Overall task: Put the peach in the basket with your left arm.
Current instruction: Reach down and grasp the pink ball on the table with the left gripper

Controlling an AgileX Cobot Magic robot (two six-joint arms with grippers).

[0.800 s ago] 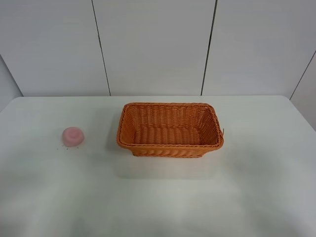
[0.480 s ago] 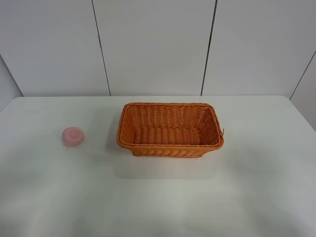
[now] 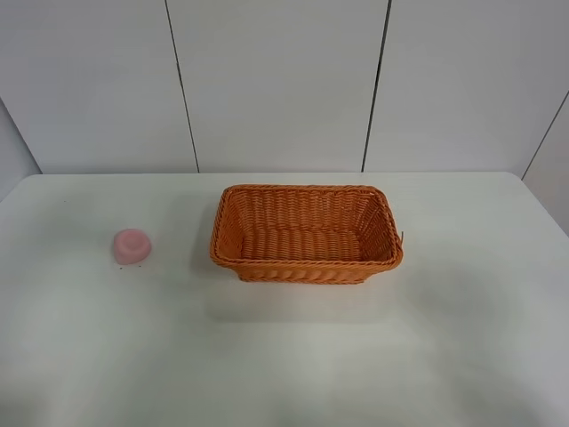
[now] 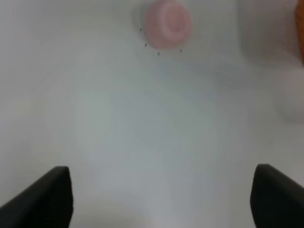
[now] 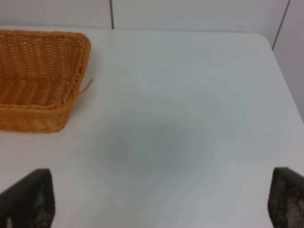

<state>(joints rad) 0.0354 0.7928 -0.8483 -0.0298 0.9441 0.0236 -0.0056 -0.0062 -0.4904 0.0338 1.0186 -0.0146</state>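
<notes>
The pale pink peach sits on the white table at the left, well apart from the orange wicker basket, which stands empty at the table's middle. Neither arm shows in the exterior high view. In the left wrist view the peach lies ahead of my left gripper, whose two black fingertips stand wide apart and empty. In the right wrist view my right gripper is open and empty, with the basket's end ahead and to one side.
The white table ends at a white panelled wall behind the basket. A sliver of the basket shows at the edge of the left wrist view. A loose wicker strand sticks out from the basket's corner.
</notes>
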